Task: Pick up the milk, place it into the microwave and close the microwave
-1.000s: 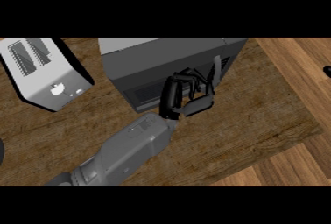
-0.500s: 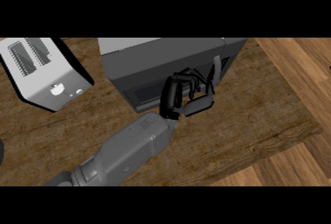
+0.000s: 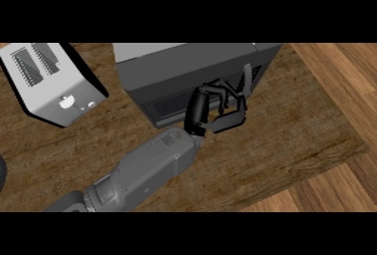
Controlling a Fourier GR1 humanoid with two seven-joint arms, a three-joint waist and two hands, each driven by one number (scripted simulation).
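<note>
The grey microwave [image 3: 193,67] stands at the top middle of the head view, its dark front facing me. Its door [image 3: 247,83] is shut, and its handle shows as a thin grey bar sticking out at the front right. My left hand [image 3: 212,110] is right in front of the microwave. Its fingers [image 3: 227,91] are loosely bent and reach to the door's handle, with the thumb held apart below them and nothing in the hand. The milk shows nowhere in the view. My right hand is out of view.
A silver toaster [image 3: 50,82] stands on the wooden counter [image 3: 294,134] left of the microwave. A dark rounded edge [image 3: 2,174] shows at the far left. The counter's edge runs diagonally at the right, with lighter wooden floor [image 3: 342,74] beyond it.
</note>
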